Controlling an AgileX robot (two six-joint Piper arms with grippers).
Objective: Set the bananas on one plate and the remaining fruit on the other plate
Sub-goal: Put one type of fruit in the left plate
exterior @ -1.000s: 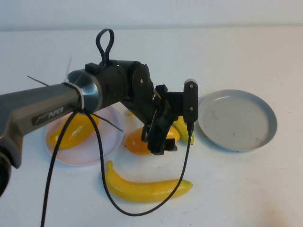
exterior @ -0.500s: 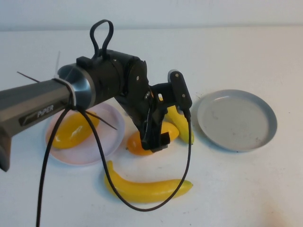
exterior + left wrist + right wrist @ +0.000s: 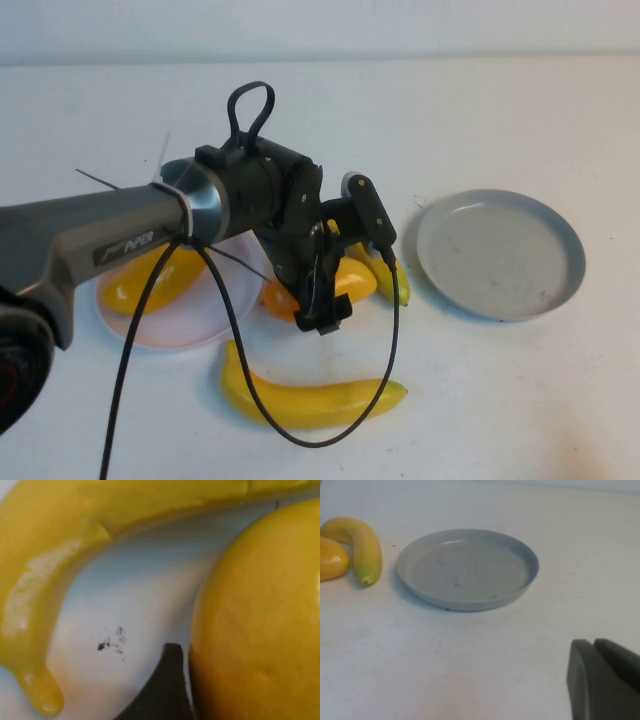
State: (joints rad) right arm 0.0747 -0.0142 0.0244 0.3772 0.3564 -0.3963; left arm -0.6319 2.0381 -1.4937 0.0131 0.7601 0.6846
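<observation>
The left gripper (image 3: 322, 318) is down on the mango-like fruit (image 3: 345, 283) mid-table, beside a banana (image 3: 384, 270); it is open, not gripping the fruit. The right gripper (image 3: 605, 680), fingers together, hovers off the grey plate (image 3: 470, 567).

Our left end effector (image 3: 322, 312) sits low over a mango (image 3: 340, 285), with a banana (image 3: 385, 272) just beyond it and another banana (image 3: 310, 395) near its front. Our right end effector (image 3: 605, 680) faces open bench (image 3: 445, 670) before the grey plate (image 3: 467, 567).
</observation>
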